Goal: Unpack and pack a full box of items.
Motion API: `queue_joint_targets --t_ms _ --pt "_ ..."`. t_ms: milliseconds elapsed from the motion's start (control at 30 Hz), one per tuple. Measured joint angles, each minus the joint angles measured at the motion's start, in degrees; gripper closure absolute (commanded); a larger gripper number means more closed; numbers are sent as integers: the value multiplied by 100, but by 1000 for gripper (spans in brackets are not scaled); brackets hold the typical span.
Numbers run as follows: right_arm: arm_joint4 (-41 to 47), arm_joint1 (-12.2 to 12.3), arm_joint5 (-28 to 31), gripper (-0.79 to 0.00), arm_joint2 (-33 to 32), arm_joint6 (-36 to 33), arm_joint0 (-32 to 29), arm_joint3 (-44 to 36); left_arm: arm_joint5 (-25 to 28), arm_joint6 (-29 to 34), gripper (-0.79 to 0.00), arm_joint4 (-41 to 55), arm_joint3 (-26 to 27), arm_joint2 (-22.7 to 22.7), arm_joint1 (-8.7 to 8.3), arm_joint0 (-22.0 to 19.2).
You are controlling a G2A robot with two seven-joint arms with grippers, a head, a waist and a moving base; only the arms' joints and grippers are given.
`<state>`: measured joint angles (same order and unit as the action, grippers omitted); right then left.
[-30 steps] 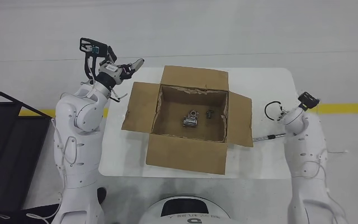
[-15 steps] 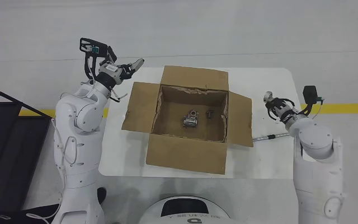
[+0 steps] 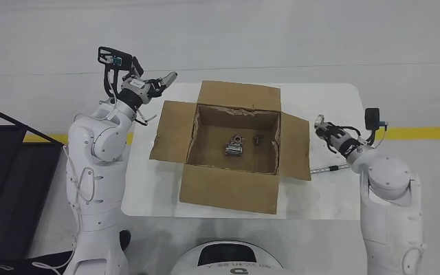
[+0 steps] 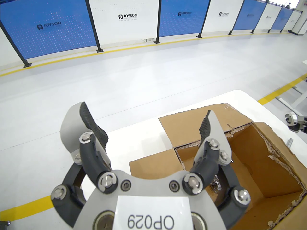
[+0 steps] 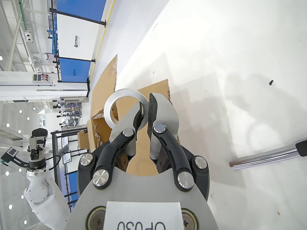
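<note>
An open cardboard box (image 3: 232, 189) stands mid-table with its flaps spread out. On its floor lie a shiny metal part (image 3: 234, 147) and a small dark part (image 3: 259, 139). My left gripper (image 3: 167, 78) hovers open off the box's far left corner; in the left wrist view the gripper (image 4: 146, 111) holds nothing, with the box (image 4: 242, 144) beyond it. My right gripper (image 3: 321, 124) is beside the box's right flap. In the right wrist view this gripper (image 5: 146, 104) is shut on a flat metal ring (image 5: 112, 106).
A chrome rod (image 3: 326, 167) lies on the white table (image 3: 330, 96) just right of the box, and also appears in the right wrist view as the rod (image 5: 266, 156). A black frame (image 3: 20, 172) stands on the floor to the left.
My right arm has swung in from the table's right edge toward the box's right flap, bringing the ring with it. The left arm has stayed put.
</note>
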<state>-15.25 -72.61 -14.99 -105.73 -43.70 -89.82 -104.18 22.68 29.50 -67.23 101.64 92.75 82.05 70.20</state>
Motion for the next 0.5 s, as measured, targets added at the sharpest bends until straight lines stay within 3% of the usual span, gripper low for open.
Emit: queue_joint_targets --t_ms 267,500 --pt "-606 79 530 0 939 -864 197 -746 0 0 -785 0 0 0 0 0" --pt "-1661 151 464 0 1683 -1372 403 -1468 0 0 -785 0 0 0 0 0"
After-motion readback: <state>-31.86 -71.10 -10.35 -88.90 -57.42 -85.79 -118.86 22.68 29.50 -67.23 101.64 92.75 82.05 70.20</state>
